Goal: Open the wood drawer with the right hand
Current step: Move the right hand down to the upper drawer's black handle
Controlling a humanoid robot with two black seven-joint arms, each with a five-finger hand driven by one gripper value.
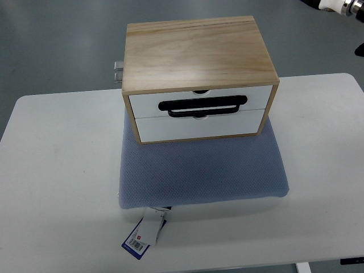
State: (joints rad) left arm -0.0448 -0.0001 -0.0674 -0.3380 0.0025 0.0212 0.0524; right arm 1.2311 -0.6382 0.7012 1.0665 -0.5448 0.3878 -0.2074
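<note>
Starting approach step: drawers not yet opened, both fronts flush with box. Wood drawer box sits on blue cushion, mid counter, fronts facing away from robot. Black handle lies across seam between upper and lower drawer. Right hand barely visible at top right corner, well apart from box; finger state cannot tell. Left hand unseen. Next move, likely: bring right hand down to handle, hook fingers behind it, pull away from robot. Tag hangs off cushion front.

The wood drawer box is pale tan with visible grain, its two drawer fronts white and the handle black. It sits on a blue-grey cushion with a fine dotted mesh pattern, on a white table. The cushion's tag is white and dark blue.
</note>
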